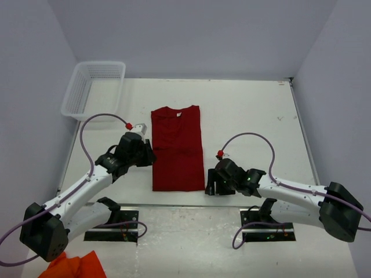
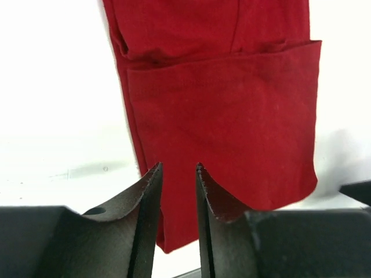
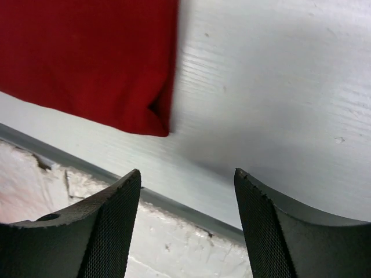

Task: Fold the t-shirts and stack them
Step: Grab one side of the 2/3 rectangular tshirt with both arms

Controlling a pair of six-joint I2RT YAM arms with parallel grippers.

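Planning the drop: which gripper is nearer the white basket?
Left. Left gripper sits beside the t-shirt, below the basket; right gripper is off the shirt's near right corner.

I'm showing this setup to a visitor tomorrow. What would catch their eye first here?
The red shirt, folded into a long strip, lies in the middle of the white table. The left hand sits at its left edge and the right hand by its near right corner, both open and empty. A basket stands at the far left corner.
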